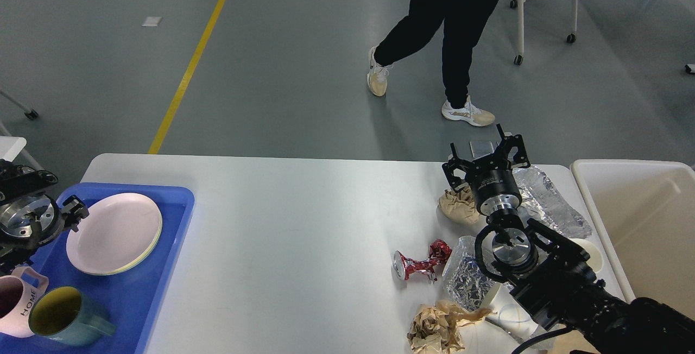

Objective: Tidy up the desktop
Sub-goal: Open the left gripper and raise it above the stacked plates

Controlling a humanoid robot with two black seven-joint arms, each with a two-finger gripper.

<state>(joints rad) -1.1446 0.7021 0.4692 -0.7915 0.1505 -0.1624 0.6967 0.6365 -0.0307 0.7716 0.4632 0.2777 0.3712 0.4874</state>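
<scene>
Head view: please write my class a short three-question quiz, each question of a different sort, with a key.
1. True or false: the plates lie on the blue tray.
2. Which lies nearest the red can? A) teal mug B) crumpled foil C) cream bin
3. Fill in: the right gripper hovers over the desktop's ____ side.

Key: 1 true; 2 B; 3 right, above the brown paper ball and foil sheet, with its fingers spread.
</scene>
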